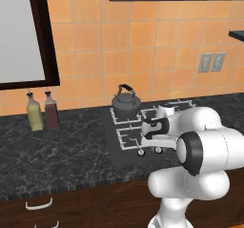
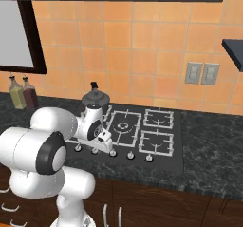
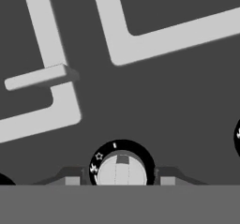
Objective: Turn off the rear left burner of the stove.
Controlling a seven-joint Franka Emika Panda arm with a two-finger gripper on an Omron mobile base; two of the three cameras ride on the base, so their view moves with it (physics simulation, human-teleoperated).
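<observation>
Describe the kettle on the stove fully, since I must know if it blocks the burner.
The dark grey rounded metal kettle stands upright on the rear left section of pale grey wire grate of the flat dark grey cooktop, near the orange tiled wall. It has a black arched handle over a small lid and looks matte. Nothing else touches it; the robot's hand is lower, by the front row of small silver knobs.

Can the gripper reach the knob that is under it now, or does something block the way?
Probably yes. In the hand view the knob sits between the two fingertips, and nothing lies between them.
</observation>
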